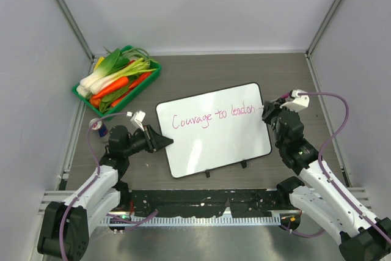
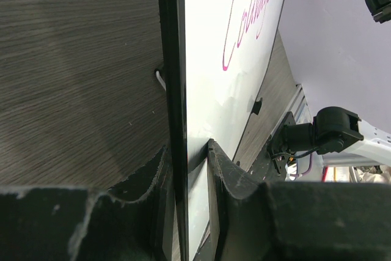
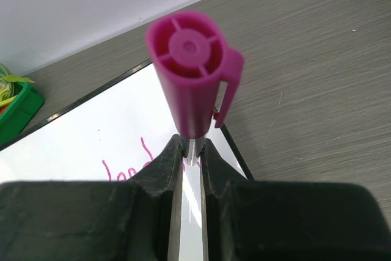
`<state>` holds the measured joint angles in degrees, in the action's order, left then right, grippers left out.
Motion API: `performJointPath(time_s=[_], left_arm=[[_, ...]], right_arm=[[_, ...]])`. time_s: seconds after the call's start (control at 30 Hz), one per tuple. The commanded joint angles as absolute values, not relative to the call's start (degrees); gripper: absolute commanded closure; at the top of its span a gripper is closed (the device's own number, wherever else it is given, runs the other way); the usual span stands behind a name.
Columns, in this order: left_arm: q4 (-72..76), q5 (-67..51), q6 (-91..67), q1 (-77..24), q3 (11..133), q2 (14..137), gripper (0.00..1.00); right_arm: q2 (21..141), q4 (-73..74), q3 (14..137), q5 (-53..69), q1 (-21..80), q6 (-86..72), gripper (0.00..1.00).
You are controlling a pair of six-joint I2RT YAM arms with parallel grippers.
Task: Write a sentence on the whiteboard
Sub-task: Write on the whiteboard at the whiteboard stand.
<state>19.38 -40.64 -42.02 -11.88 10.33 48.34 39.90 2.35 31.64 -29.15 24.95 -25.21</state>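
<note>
The whiteboard [image 1: 214, 148] lies at the table's middle, tilted a little, with two black clips on its near edge. The sentence [image 1: 211, 117] runs across it in pink cursive and ends close to the right edge. My left gripper [image 1: 164, 141] is shut on the board's left edge; in the left wrist view the black frame [image 2: 174, 59] runs between the fingers of that gripper [image 2: 186, 151]. At the board's upper right corner my right gripper [image 1: 269, 111] is shut on a magenta marker [image 3: 189, 71], which stands upright with its capped end toward the camera. Its tip is hidden.
A green tray [image 1: 82, 91] of carrots and leafy greens [image 1: 116, 74] sits at the back left. A small red, white and blue object [image 1: 101, 129] lies by the left arm. Grey walls close in the table on three sides.
</note>
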Motion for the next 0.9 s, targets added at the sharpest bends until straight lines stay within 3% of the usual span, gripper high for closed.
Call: performJointPath(time_s=[0.0,0.87], left_arm=[[19.78,-38.76,-39.55,-11.78,10.2,47.64,1.0],[19.78,-38.93,-39.64,-11.86,10.28,47.64,1.0]], right_arm=[[39.9,1.76,33.75,-28.3,24.7,-24.79,0.99],[38.41,12.21,35.07,-23.29,24.61,-27.07,0.99]])
